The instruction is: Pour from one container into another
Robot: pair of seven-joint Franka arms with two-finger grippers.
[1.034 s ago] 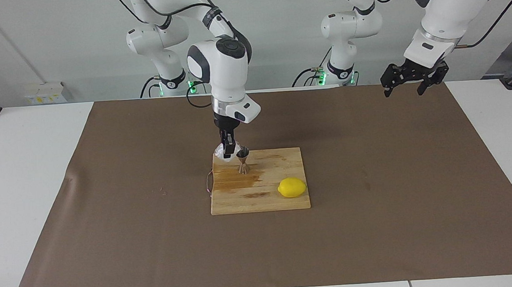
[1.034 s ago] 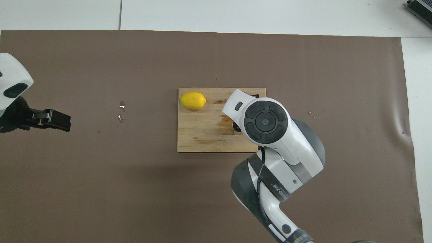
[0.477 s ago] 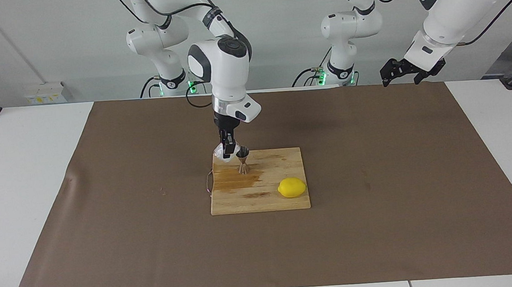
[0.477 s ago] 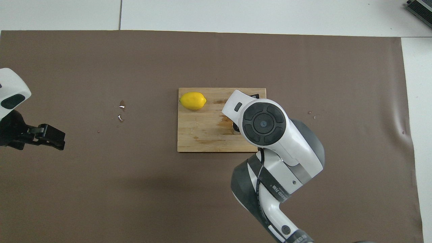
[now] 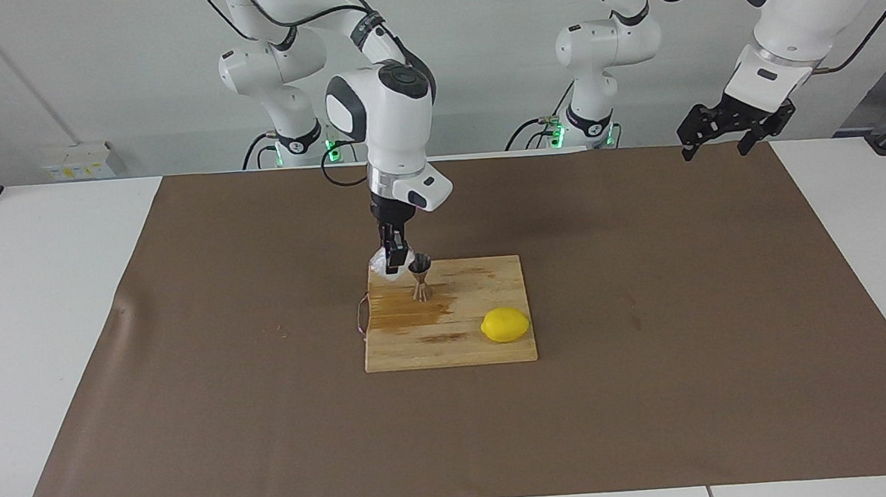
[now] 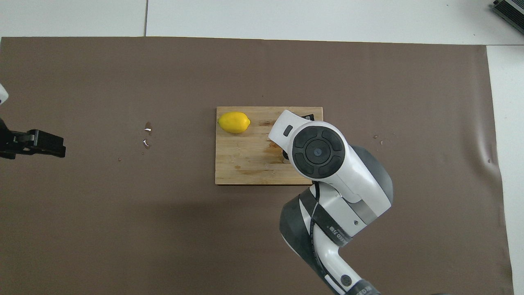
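Facing view: our right claw is clamping the glass cup beside the jigger on the board; we are tipping slowly over its mouth. Left claw open, waiting.

The tabletop is white; a big brown mat lies flat on it and covers most of it (white shows at both ends and along the edges). A wooden board lies on the mat near the middle; part of the board looks dark and wet. A few tiny wet spots sit on the mat, toward the left arm's end; the mat has a small wrinkle near the right arm's end.
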